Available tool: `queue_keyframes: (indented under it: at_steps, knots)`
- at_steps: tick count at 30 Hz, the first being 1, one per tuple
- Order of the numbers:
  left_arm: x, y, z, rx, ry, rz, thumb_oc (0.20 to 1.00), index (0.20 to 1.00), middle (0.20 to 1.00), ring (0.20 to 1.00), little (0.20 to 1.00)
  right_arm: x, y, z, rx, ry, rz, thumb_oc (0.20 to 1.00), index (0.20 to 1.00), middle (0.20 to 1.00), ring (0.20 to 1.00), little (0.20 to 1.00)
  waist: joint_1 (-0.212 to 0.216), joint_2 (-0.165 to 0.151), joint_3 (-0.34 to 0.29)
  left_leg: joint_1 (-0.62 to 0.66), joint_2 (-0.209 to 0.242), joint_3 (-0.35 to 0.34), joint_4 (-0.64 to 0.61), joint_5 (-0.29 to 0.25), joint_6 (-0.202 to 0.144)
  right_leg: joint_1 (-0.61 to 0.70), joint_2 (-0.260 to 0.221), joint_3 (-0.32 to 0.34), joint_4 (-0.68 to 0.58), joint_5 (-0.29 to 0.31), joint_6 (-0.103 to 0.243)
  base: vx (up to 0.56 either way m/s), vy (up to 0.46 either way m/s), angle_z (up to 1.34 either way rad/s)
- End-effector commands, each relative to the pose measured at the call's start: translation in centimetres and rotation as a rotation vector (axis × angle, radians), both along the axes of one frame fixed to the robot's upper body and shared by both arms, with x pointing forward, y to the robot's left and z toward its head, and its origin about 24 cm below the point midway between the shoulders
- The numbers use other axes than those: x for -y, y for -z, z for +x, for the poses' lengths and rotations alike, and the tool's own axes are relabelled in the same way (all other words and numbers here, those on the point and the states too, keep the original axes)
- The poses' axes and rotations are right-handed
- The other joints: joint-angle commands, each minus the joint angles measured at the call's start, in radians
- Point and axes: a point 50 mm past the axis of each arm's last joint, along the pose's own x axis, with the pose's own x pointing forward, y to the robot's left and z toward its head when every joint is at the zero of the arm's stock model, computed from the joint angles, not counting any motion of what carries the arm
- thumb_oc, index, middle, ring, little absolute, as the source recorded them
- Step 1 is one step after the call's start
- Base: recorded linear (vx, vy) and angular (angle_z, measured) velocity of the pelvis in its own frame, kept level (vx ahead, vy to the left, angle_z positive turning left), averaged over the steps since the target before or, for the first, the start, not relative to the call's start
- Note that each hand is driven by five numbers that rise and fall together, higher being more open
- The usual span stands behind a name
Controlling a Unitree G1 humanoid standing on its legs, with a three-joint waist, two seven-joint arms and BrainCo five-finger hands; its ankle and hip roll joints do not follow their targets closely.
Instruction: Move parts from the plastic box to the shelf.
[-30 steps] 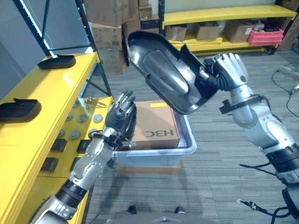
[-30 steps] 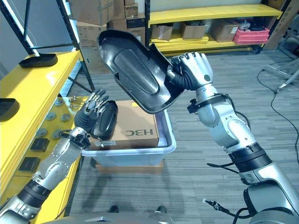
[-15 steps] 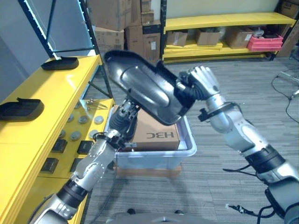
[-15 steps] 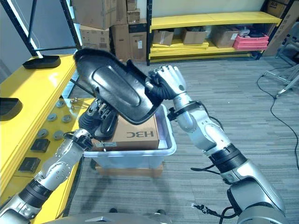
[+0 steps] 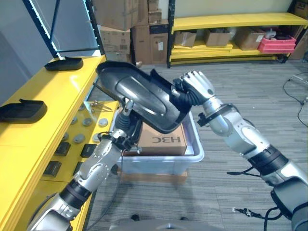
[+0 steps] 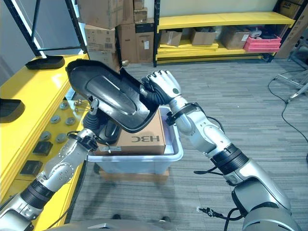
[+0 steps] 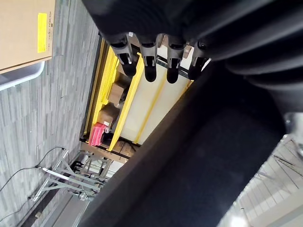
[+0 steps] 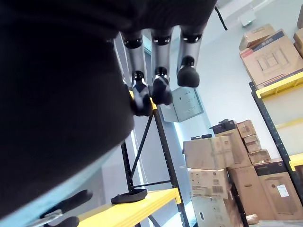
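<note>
Fingers of the right hand are curled round the right-hand rim of a large black moulded part, which is held tilted in mid-frame above the plastic box; the right wrist view shows the curled dark tips against the part's edge, which the head views cannot resolve. The left hand is raised under the part's lower left side, and the left wrist view shows its fingers straight, beside the dark underside, contact not being discernible. One cardboard box lies in the plastic box, directly below the part. At the left of the frame the yellow shelf carries two black parts, one nearer and one farther, with bare yellow surface between them. Open grey carpet lies to the right, and a second yellow rack with cartons stands along the top.
</note>
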Motion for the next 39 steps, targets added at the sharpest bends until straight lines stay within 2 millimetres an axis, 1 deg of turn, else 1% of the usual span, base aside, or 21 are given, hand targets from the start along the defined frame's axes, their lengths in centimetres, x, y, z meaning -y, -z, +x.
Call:
queue_keyframes:
  at_steps: [1,2,3,4,5,6,13,14,18,19,22,23,25,29,30,31,37,39]
  knots:
    - [1.3,-2.1,1.3,0.125,0.03,0.043,0.576,0.576,0.576,0.576,0.576,-4.0,-4.2,-1.1,0.149,-0.215,-0.016,0.2,0.2,0.2,0.2,0.2,0.014,-0.063,-0.027,0.022,0.06,-0.002,-0.006,-0.121,-0.062,0.062,-0.101,-0.032,-0.001,-0.124,0.101,0.0,0.0,0.0]
    - [1.3,-2.1,1.3,0.125,0.03,0.043,0.57,0.57,0.57,0.57,0.57,-4.0,-4.2,-1.1,0.149,-0.215,-0.016,0.2,0.2,0.2,0.2,0.2,0.014,-0.063,-0.027,0.022,0.06,-0.002,-0.006,-0.121,-0.062,0.062,-0.101,-0.032,-0.001,-0.124,0.101,0.0,0.0,0.0]
    - [1.4,-2.1,1.4,0.127,0.033,0.047,0.426,0.426,0.426,0.426,0.426,-4.7,-4.2,-1.5,0.142,-0.26,-0.021,0.2,0.2,0.2,0.2,0.2,0.016,-0.065,-0.028,0.02,0.06,-0.002,-0.006,-0.12,-0.063,0.06,-0.101,-0.033,-0.001,-0.123,0.101,0.0,0.0,0.0]
    - [1.4,-2.1,1.4,0.128,0.032,0.049,0.354,0.354,0.354,0.354,0.354,-5.0,-4.3,-1.7,0.14,-0.277,-0.018,0.2,0.2,0.2,0.2,0.2,0.015,-0.065,-0.029,0.019,0.061,-0.001,-0.006,-0.12,-0.063,0.059,-0.102,-0.033,-0.001,-0.123,0.101,0.0,0.0,0.0]
    - [1.4,-2.1,1.4,0.127,0.032,0.051,0.231,0.231,0.231,0.231,0.231,-5.2,-4.3,-1.9,0.134,-0.297,-0.01,0.2,0.2,0.2,0.2,0.2,0.016,-0.066,-0.03,0.019,0.061,-0.001,-0.006,-0.12,-0.062,0.058,-0.102,-0.033,-0.001,-0.122,0.101,0.0,0.0,0.0]
    - [1.4,-2.1,1.4,0.127,0.031,0.053,0.2,0.2,0.2,0.2,0.2,-5.5,-4.4,-2.1,0.127,-0.32,-0.001,0.2,0.2,0.2,0.2,0.2,0.016,-0.067,-0.03,0.019,0.061,-0.001,-0.006,-0.12,-0.062,0.057,-0.102,-0.033,-0.001,-0.121,0.101,0.0,0.0,0.0]
    - [1.4,-2.2,1.6,0.125,0.03,0.041,0.2,0.2,0.2,0.2,0.2,-6.9,-4.7,-3.3,0.111,-0.422,-0.016,0.2,0.2,0.2,0.2,0.2,0.018,-0.07,-0.031,0.013,0.061,-0.001,-0.006,-0.118,-0.062,0.052,-0.102,-0.035,-0.001,-0.119,0.102,0.0,0.0,0.0]
    - [1.5,-2.2,1.6,0.122,0.028,0.034,0.2,0.2,0.2,0.2,0.2,-7.4,-4.8,-3.7,0.094,-0.469,0.0,0.2,0.2,0.2,0.2,0.2,0.018,-0.072,-0.03,0.012,0.061,-0.002,-0.006,-0.117,-0.062,0.052,-0.103,-0.035,-0.001,-0.119,0.102,0.0,0.0,0.0]
    - [1.8,-2.3,1.7,0.124,0.026,0.025,0.2,0.2,0.2,0.2,0.2,-8.1,-4.8,-4.5,0.067,-0.533,0.033,0.2,0.2,0.2,0.2,0.2,0.018,-0.074,-0.03,0.011,0.061,-0.001,-0.006,-0.118,-0.063,0.051,-0.103,-0.035,-0.001,-0.119,0.102,0.0,0.0,0.0]
    - [2.1,-2.6,1.9,0.133,0.009,0.009,0.2,0.2,0.2,0.2,0.2,-8.9,-4.7,-5.2,0.031,-0.601,0.083,0.2,0.2,0.2,0.2,0.2,0.017,-0.074,-0.028,0.01,0.061,0.002,-0.006,-0.118,-0.063,0.049,-0.104,-0.034,-0.001,-0.119,0.1,0.0,0.0,0.0]
    - [2.1,-2.7,1.9,0.136,0.0,0.006,0.2,0.2,0.2,0.2,0.2,-9.1,-4.6,-5.4,0.016,-0.621,0.096,0.2,0.2,0.2,0.2,0.2,0.017,-0.074,-0.028,0.01,0.062,0.003,-0.006,-0.117,-0.063,0.049,-0.103,-0.034,-0.001,-0.119,0.1,0.0,0.0,0.0]
    - [2.2,-3.0,2.0,0.154,-0.032,-0.006,0.2,0.2,0.2,0.2,0.2,-9.6,-4.3,-5.9,-0.014,-0.665,0.131,0.2,0.2,0.2,0.2,0.2,0.016,-0.076,-0.024,0.011,0.062,0.003,-0.006,-0.117,-0.064,0.049,-0.103,-0.034,-0.001,-0.119,0.098,0.0,0.0,0.0]
    - [2.2,-3.2,2.0,0.174,-0.079,-0.015,0.2,0.2,0.2,0.2,0.2,-10.0,-4.0,-6.4,-0.034,-0.701,0.15,0.2,0.2,0.2,0.2,0.2,0.015,-0.078,-0.021,0.012,0.063,0.006,-0.006,-0.117,-0.065,0.049,-0.103,-0.034,-0.001,-0.12,0.097,0.0,0.0,0.0]
    - [1.6,-3.5,2.1,0.249,-0.172,0.081,0.2,0.2,0.2,0.2,0.2,-10.7,-3.5,-7.5,-0.095,-0.792,0.186,0.2,0.2,0.2,0.2,0.2,0.014,-0.08,-0.017,0.009,0.066,0.008,-0.006,-0.116,-0.069,0.045,-0.101,-0.033,-0.001,-0.121,0.095,0.0,0.0,0.0]
    - [1.6,-3.5,2.1,0.249,-0.173,0.081,0.2,0.2,0.2,0.2,0.2,-10.7,-3.5,-7.5,-0.095,-0.792,0.186,0.2,0.2,0.2,0.2,0.2,0.014,-0.079,-0.017,0.009,0.066,0.008,-0.006,-0.116,-0.069,0.045,-0.101,-0.033,-0.001,-0.121,0.095,0.0,0.0,0.0]
    - [1.2,-3.7,2.2,0.306,-0.216,0.165,0.2,0.2,0.2,0.2,0.2,-11.0,-3.5,-8.0,-0.104,-0.83,0.185,0.2,0.2,0.2,0.2,0.2,0.014,-0.081,-0.017,0.009,0.067,0.009,-0.006,-0.118,-0.07,0.044,-0.1,-0.032,-0.001,-0.122,0.094,0.0,0.0,0.0]
    - [0.4,-3.9,2.3,0.368,-0.295,0.253,0.2,0.2,0.2,0.2,0.2,-11.1,-3.3,-7.9,-0.135,-0.844,0.197,0.2,0.2,0.2,0.2,0.2,0.013,-0.083,-0.017,0.007,0.07,0.012,-0.006,-0.121,-0.073,0.041,-0.099,-0.032,-0.001,-0.122,0.094,0.0,0.0,0.0]
    - [0.0,-3.9,2.4,0.398,-0.333,0.311,0.2,0.2,0.2,0.2,0.2,-10.9,-3.2,-7.9,-0.142,-0.841,0.206,0.2,0.2,0.2,0.2,0.2,0.013,-0.084,-0.018,0.006,0.071,0.013,-0.006,-0.121,-0.074,0.04,-0.099,-0.032,-0.001,-0.123,0.094,0.0,0.0,0.0]
